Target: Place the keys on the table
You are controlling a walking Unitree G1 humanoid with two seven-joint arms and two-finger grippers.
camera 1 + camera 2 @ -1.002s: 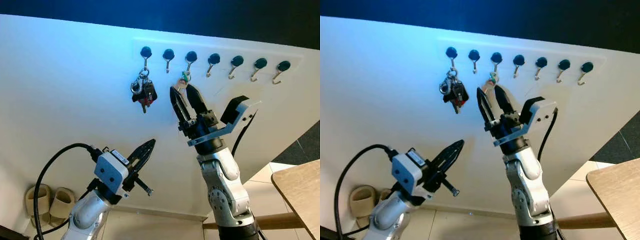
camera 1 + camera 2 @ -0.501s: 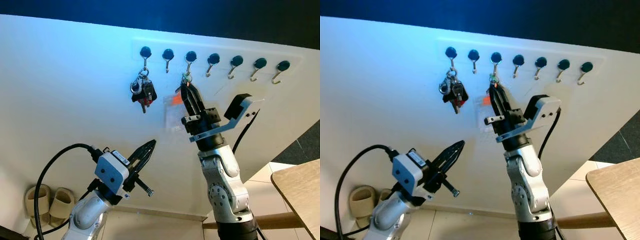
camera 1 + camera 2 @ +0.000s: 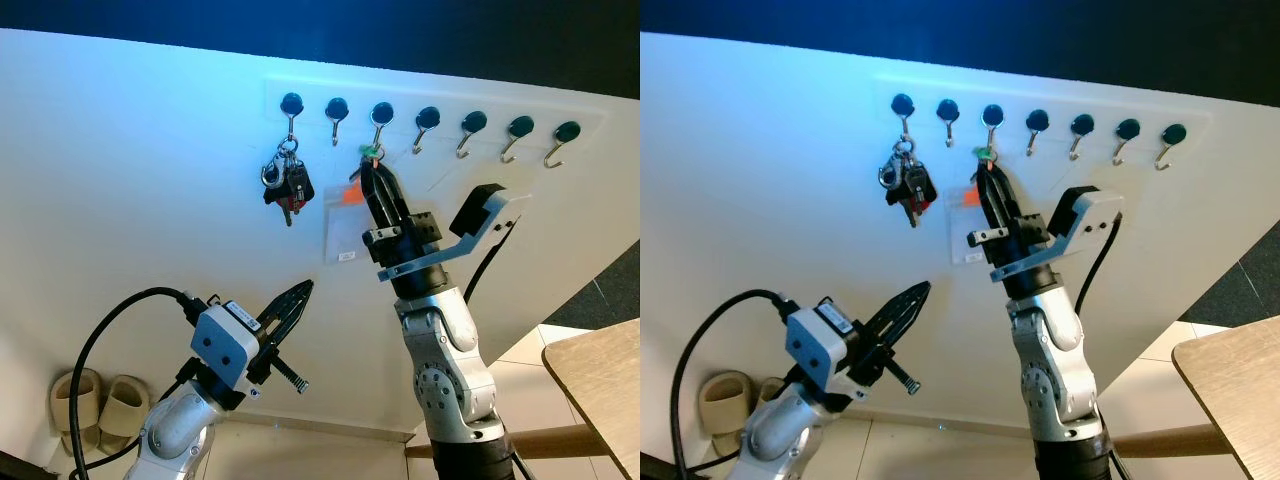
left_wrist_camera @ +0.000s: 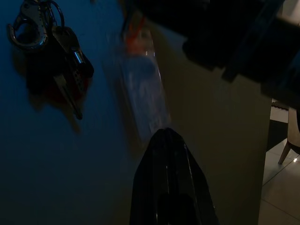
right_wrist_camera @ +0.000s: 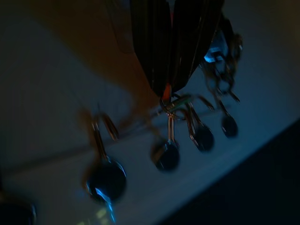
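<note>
A row of round-headed hooks [image 3: 427, 120] runs along a white wall. A dark bunch of keys [image 3: 287, 186] hangs from the first hook. Under the third hook [image 3: 380, 116] hangs a small green ring [image 3: 983, 154] with an orange tab and a clear plastic tag [image 3: 343, 226]. My right gripper [image 3: 369, 172] is raised to that ring and shut on it just below the hook; the tag dangles to its left. In the right wrist view the shut fingers [image 5: 154, 51] meet at the ring [image 5: 172, 104]. My left gripper [image 3: 292, 304] is held low, shut and holding nothing.
The corner of a wooden table [image 3: 598, 388] shows at the lower right, above a tiled floor. A pair of beige slippers [image 3: 96, 404] lies on the floor at the lower left. Several hooks to the right hang bare.
My right gripper was open around the ring a second ago. It has since shut on it, and the clear tag has swung out to the left. The left arm has stayed put.
</note>
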